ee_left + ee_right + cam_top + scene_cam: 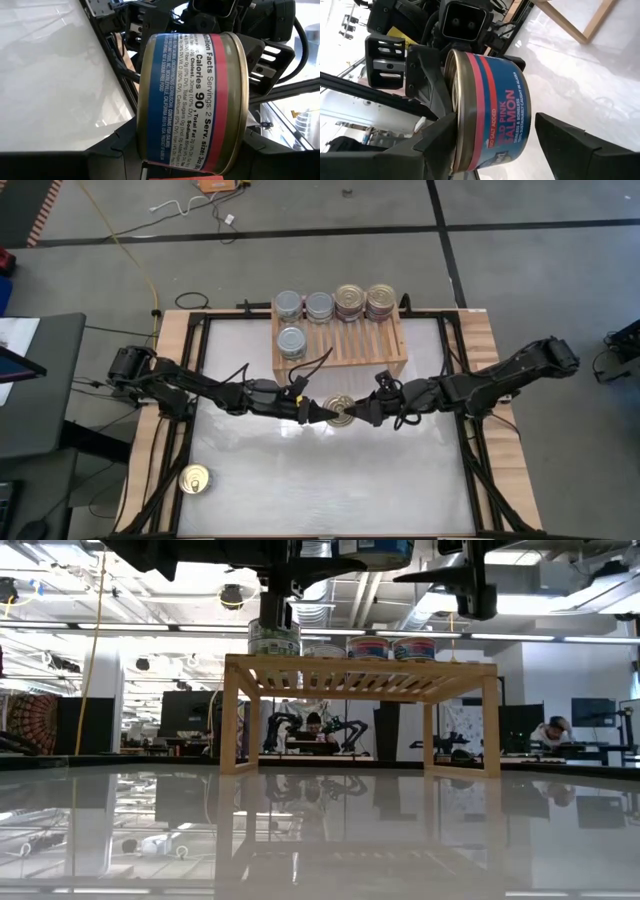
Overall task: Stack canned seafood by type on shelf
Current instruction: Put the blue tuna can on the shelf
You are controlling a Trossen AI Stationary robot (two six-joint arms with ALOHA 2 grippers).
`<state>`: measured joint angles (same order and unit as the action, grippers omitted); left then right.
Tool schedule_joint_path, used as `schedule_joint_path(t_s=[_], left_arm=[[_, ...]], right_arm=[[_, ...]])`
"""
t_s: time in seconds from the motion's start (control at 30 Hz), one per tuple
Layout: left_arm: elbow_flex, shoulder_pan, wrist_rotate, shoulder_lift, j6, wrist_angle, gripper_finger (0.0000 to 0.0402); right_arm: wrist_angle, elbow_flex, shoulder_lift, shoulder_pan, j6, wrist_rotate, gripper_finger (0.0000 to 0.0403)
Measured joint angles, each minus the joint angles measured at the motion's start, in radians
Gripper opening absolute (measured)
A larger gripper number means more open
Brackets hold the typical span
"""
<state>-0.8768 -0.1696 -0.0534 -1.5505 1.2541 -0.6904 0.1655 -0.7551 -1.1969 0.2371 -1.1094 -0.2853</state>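
A blue-and-red labelled salmon can (341, 410) with a gold lid hangs above the table's middle, just near of the shelf (340, 345). My left gripper (328, 412) is shut on it from the left. My right gripper (358, 414) comes from the right and stands open, one finger on each flat side of the can (495, 110). On the light-wood shelf stand three silver-topped cans (291, 340) at its left and two stacks of gold-lidded cans (365, 301) at the far right. My left gripper pinches the can between its two fingers, one on the gold lid (333, 411) and one on the bottom face (142, 150). The fingers come level from the table's left. The can is lifted clear of the table, lid up. My right gripper's lid-side finger (432, 142) lies close against the can's rim; whether it touches I cannot tell. The other finger (580, 145) stands apart from the can's bottom.
One more gold-lidded can (195, 479) lies on the table near its near left corner. Seen in the low view, the shelf (360, 670) stands on solid legs with open room beneath it. The shelf's near right part is bare slats (370, 345).
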Motion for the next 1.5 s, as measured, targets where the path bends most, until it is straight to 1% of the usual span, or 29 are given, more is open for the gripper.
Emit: schedule_joint_path(t_s=[0.17,0.37,0.6,0.73,0.83,0.97,1.13,1.23,1.33,1.43,1.5], left_arm=[[0.0,0.004,0.004,0.0,0.0,0.003,0.0186],[-0.001,0.005,-0.001,0.003,0.002,0.037,0.0201],[-0.003,0.019,-0.007,0.003,0.01,0.071,0.0205],[-0.003,0.019,-0.036,0.003,0.008,0.074,0.0205],[-0.003,0.019,-0.044,0.003,-0.005,0.076,0.0208],[-0.002,0.019,-0.035,0.002,-0.027,0.085,0.0233],[-0.001,0.027,-0.023,0.014,-0.058,0.099,0.0282],[-0.001,0.049,-0.003,0.051,-0.076,0.168,0.03],[-0.001,0.08,-0.005,0.118,-0.11,0.273,0.0303],[-0.001,0.105,-0.023,0.214,-0.196,0.36,0.0303],[-0.001,0.119,-0.024,0.292,-0.281,0.411,0.0303]], right_arm=[[0.003,0.0,0.0,0.0,0.009,-0.002,0.0264],[0.001,0.0,0.0,-0.001,0.016,-0.003,0.0207],[-0.004,0.001,-0.001,-0.002,0.018,-0.007,0.0208],[-0.004,0.001,-0.001,-0.002,0.019,-0.008,0.0226],[-0.009,0.001,-0.001,-0.002,0.02,-0.009,0.022],[-0.025,0.001,-0.001,-0.002,0.024,-0.011,0.0207],[-0.038,0.001,0.0,-0.001,0.022,-0.011,0.0217],[-0.047,0.001,0.006,0.0,0.022,-0.011,0.0218],[-0.063,0.002,0.026,0.0,0.021,-0.008,0.0214],[-0.094,0.002,0.069,0.0,0.018,-0.008,0.0214],[-0.124,0.002,0.101,-0.009,0.01,-0.012,0.0214]])
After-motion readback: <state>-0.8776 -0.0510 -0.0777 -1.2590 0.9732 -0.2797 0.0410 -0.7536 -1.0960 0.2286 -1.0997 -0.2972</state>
